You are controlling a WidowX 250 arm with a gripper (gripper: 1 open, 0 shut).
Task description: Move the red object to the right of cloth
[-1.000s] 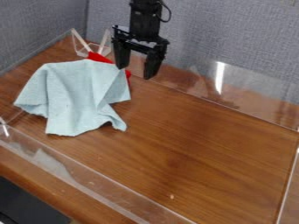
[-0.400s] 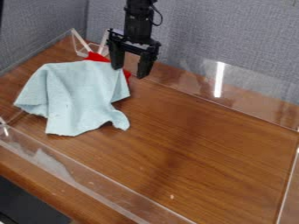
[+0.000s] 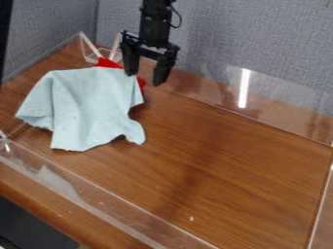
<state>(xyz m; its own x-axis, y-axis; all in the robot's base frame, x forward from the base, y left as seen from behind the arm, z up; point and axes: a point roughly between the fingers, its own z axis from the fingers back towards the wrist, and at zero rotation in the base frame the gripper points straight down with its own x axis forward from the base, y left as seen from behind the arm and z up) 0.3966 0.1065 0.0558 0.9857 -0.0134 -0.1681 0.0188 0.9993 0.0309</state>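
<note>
The pale blue-green cloth (image 3: 85,107) lies rumpled on the left part of the wooden table. Behind its far edge the red object (image 3: 115,65) peeks out, mostly hidden by the cloth and the gripper. My black gripper (image 3: 147,70) hangs straight down at the back of the table, just right of the red object and above the cloth's far right corner. Its two fingers stand apart, open, with nothing between them.
A clear plastic wall (image 3: 247,86) rims the wooden table (image 3: 221,156) along the back and front. A grey partition stands behind. To the right of the cloth only bare wood shows.
The gripper has shifted slightly left and toward the red object over the last second. The cloth's right side has shifted slightly, and the red object has hardly moved.
</note>
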